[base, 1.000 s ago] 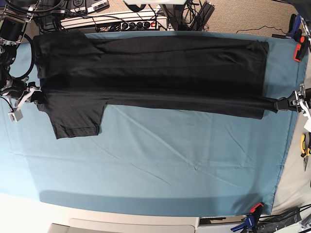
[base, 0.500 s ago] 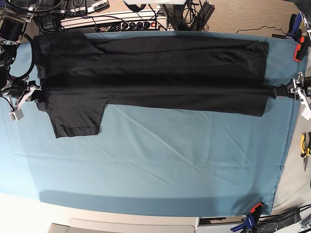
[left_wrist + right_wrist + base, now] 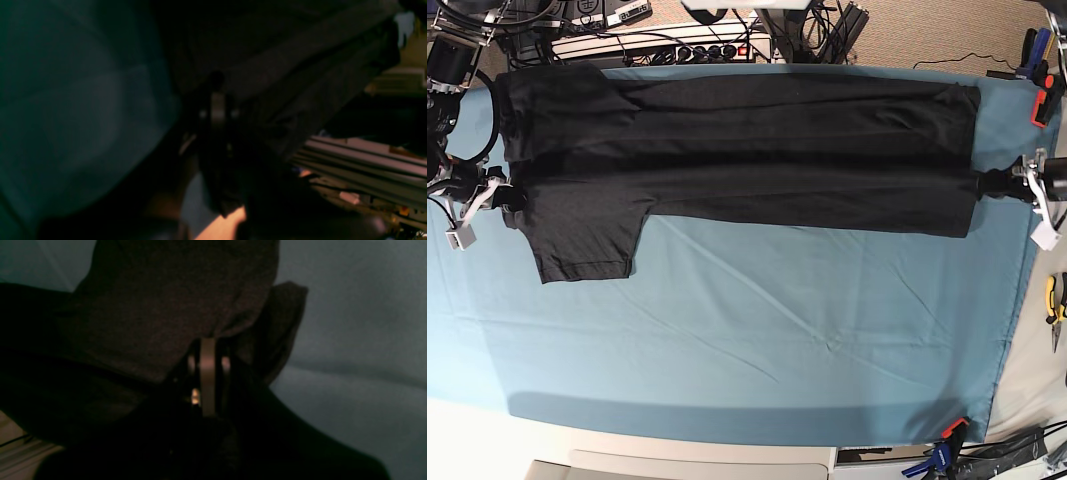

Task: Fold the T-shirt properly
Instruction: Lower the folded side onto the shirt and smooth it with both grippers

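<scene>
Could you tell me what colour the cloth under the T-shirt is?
Teal table cloth; the base view shows it best.

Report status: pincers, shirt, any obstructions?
Left pincer and right pincer both shut on T-shirt, one at each end. Shirt stretched flat on teal cloth, one sleeve out. Nothing in the way.

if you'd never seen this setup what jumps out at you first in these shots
The large black cloth T-shirt stretched in a long band across the far half of the teal table cloth, one short sleeve hanging toward the near side at the base view's left. Next, the two grippers pinching its ends: the right gripper at the sleeve end, the left gripper at the opposite end, both shut on the fabric.
</scene>
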`<state>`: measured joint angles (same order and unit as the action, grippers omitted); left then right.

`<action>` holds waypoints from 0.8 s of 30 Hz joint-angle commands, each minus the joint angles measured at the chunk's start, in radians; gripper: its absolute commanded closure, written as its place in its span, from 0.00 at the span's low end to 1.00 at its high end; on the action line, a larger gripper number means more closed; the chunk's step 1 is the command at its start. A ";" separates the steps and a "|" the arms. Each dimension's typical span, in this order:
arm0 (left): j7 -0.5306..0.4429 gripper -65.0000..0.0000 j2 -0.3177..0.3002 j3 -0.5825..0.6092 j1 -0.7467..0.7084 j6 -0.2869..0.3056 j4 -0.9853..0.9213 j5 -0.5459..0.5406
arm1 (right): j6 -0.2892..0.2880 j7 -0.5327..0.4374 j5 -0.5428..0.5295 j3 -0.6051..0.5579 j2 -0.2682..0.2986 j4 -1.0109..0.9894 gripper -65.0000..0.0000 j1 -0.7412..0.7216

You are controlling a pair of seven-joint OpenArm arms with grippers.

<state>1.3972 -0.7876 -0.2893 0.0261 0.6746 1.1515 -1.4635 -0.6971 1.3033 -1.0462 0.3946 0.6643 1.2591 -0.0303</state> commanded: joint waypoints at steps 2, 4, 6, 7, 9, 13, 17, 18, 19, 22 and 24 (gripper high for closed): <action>-0.001 1.00 -0.032 -0.011 -0.003 0.008 0.021 -0.020 | -0.001 -0.007 -0.016 0.012 0.031 0.017 1.00 -0.013; -0.001 1.00 -0.032 -0.015 -0.014 0.008 0.020 -0.020 | -0.001 0.008 -0.029 0.012 0.031 0.018 1.00 -0.013; -0.001 1.00 -0.032 -0.030 -0.023 0.008 0.021 -0.020 | -0.001 0.033 -0.066 0.012 0.031 0.018 1.00 -0.013; -0.001 1.00 -0.032 -0.043 -0.027 0.008 0.021 -0.020 | -0.001 0.040 -0.080 0.012 0.031 0.018 1.00 -0.013; -0.001 1.00 -0.033 -0.077 -0.029 0.008 0.021 -0.020 | -0.001 0.045 -0.091 0.012 0.031 0.018 1.00 -0.013; -0.001 1.00 -0.033 -0.146 -0.047 0.008 0.021 -0.020 | -0.001 0.056 -0.091 0.012 0.031 0.018 1.00 -0.013; -0.001 1.00 -0.032 -0.161 -0.096 0.008 0.030 -0.020 | -0.001 0.058 -0.091 0.013 0.031 0.018 1.00 0.011; -0.001 1.00 -0.030 -0.161 -0.106 0.007 0.033 -0.020 | -0.001 0.057 -0.091 0.012 0.031 0.018 1.00 0.021; -0.001 1.00 -0.029 -0.161 -0.114 0.008 0.034 -0.020 | -0.001 0.056 -0.090 0.012 0.031 0.018 1.00 0.032; -0.001 1.00 -0.027 -0.161 -0.118 0.008 0.034 -0.020 | -0.001 0.055 -0.090 0.013 0.031 0.018 1.00 0.063; -0.001 1.00 -0.027 -0.161 -0.117 0.008 0.034 -0.020 | -0.001 0.055 -0.090 0.013 0.031 0.018 1.00 0.083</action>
<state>1.4014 -0.7822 -0.4400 -0.1020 0.6750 1.1717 -1.4639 -0.6971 1.3693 -1.1252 0.3946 0.6643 1.2610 0.0620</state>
